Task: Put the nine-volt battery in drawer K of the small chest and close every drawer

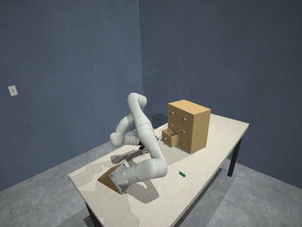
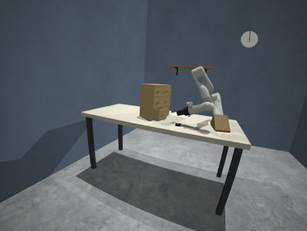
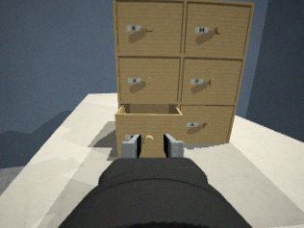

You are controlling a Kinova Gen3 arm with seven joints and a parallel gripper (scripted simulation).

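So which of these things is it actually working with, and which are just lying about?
In the job: the small chest, its pulled-out bottom drawer, the open pincer at that drawer's knob, and the small black block on the table, likely the battery.

Just lying about: the green cylinder, the wall shelf, the clock.

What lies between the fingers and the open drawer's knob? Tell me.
Nothing: the wrist view shows only the drawer front behind the gaps between the open fingers and the knob.
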